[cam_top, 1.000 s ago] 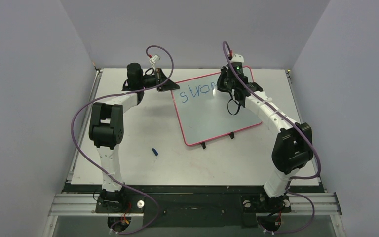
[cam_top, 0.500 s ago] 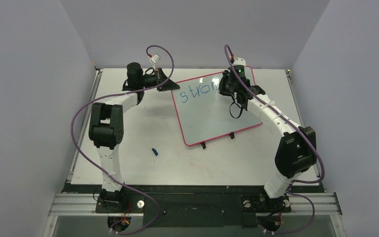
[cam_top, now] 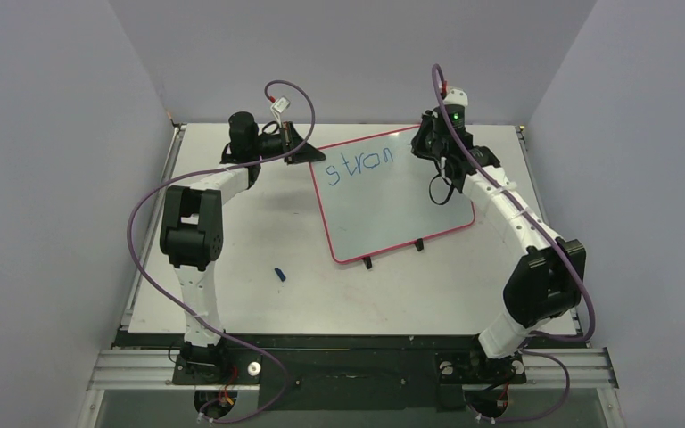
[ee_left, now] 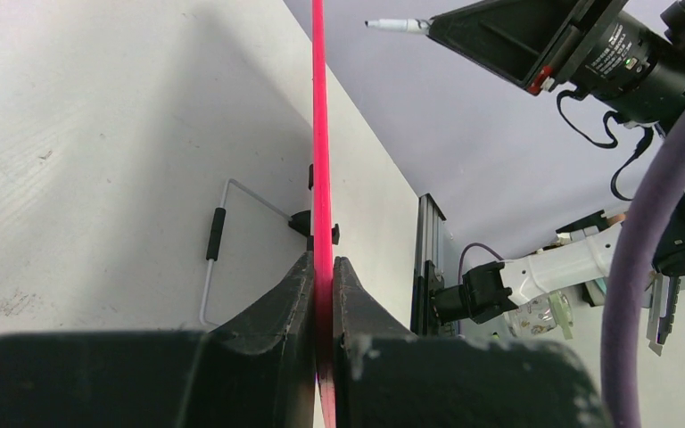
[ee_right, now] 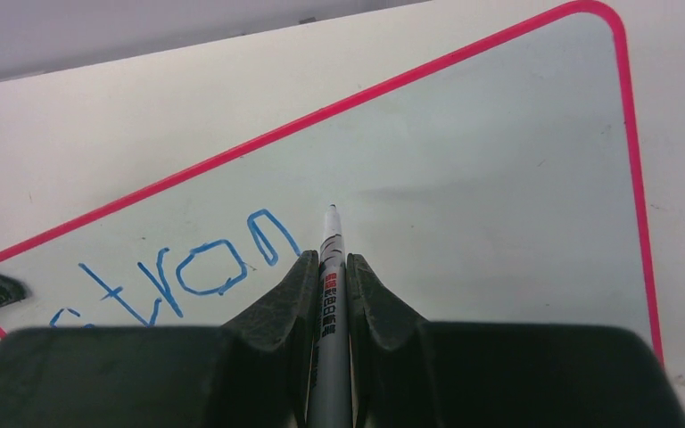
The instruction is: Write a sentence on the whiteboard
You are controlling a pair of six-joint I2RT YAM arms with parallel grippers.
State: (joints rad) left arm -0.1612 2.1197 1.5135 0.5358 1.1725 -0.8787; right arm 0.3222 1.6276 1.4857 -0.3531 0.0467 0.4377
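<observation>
The pale table (cam_top: 232,294) is sitting between plain grey-lilac walls (cam_top: 53,134), and a metal rail (cam_top: 348,367) is running along its near edge, where both arm bases are standing. The whiteboard (cam_top: 383,209) is propped up at a slant, askew, toward the far middle of the table. The sentence (cam_top: 354,167) is reading only "stron" (blue letters along the board's far edge). A small blue piece (cam_top: 279,274) is lying alone on the near left of the table, well apart from the board.

The left wrist camera is showing what the overhead one cannot. The left end effector (ee_left: 322,267) is pinching the board's red rim between closed fingers, with the board appearing edge-on. A wire stand (ee_left: 217,234) is lying on the table just beside the rim. The same view is catching the tip of the marker (ee_left: 397,26) sitting clear of the writing surface. The right wrist camera is showing the right end effector (ee_right: 332,263) clamping that marker, its tip pointing just right of the "n".

The left arm is reaching forward with its elbow bent and its wrist turned toward the board's left corner. The right arm is stretching far forward, its wrist hanging over the board's far right part.
</observation>
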